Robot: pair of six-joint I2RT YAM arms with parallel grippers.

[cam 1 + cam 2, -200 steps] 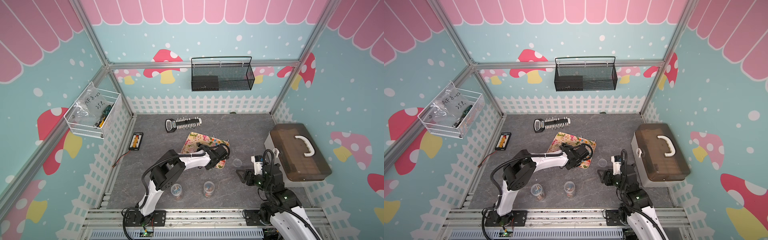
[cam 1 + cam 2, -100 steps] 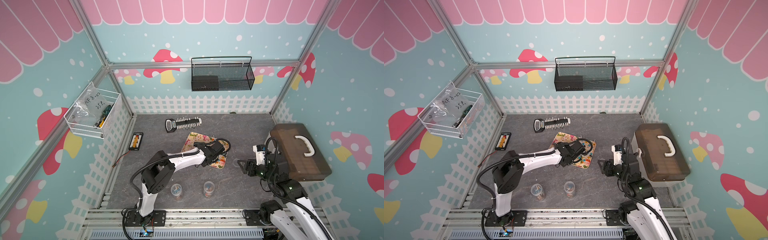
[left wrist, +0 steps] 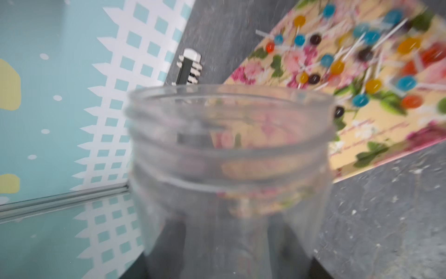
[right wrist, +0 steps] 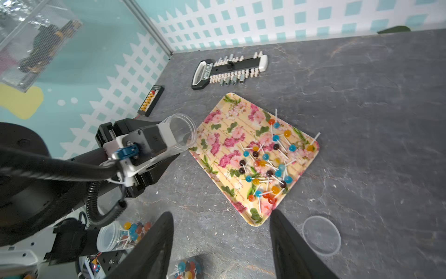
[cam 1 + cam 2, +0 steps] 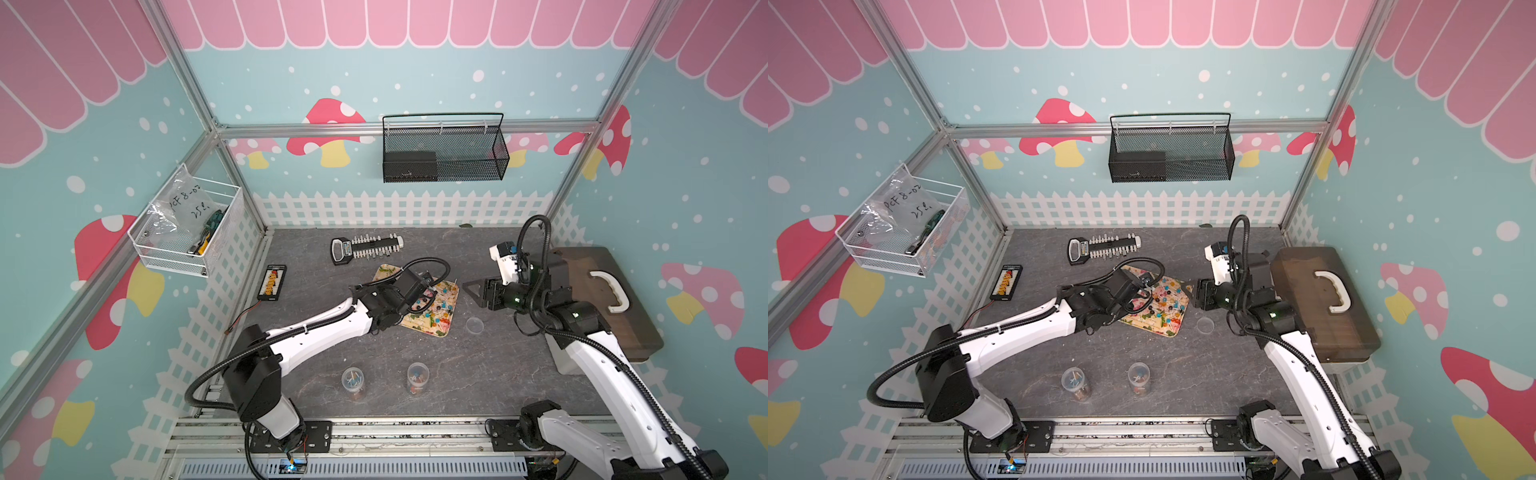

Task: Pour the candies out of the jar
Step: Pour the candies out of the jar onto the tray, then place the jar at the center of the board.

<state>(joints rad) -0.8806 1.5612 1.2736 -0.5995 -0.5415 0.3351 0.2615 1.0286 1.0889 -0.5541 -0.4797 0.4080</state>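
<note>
At the centre of both top views, the left gripper point(image 4: 169, 139) is clamped on the clear jar point(image 3: 226, 149), its jaws pressed against the jar's wall below the threaded neck. The jar is tipped about sideways, and its open mouth is at the left edge of the floral tray point(image 5: 424, 328). The tray's pattern shows straight through the plastic. The candies point(image 4: 265, 164) lie scattered on the tray, mostly on its right half in a top view point(image 5: 436, 303): small orange, blue, red and black heads on thin white sticks. Fine script is printed among the tray's flowers, but it is too blurred to read.

Right of centre, the right gripper point(image 4: 222, 241) hangs over the grey floor just beside the tray. Its black jaws stand apart with nothing between them. A clear round lid point(image 5: 473, 325) lies flat on the floor near the tray's lower right corner.

Toward the lower middle of the frame, two more small jars point(image 5: 352, 380) point(image 5: 417, 376) stand upright with coloured candies inside. Above the tray lies a black rail of sockets point(image 5: 365, 249), and to its left a black board with yellow plugs point(image 5: 272, 282).

At the left of the frame, a white wire basket point(image 5: 232, 208) on the wall holds a plastic bag point(image 5: 892, 203). Handwriting on it reads "PCF 8-02", with a second line that starts "25" and ends in an unclear mark.

A brown box with a white handle point(image 5: 602, 299) sits at the right. A black mesh basket point(image 5: 444, 153) hangs at upper centre.
</note>
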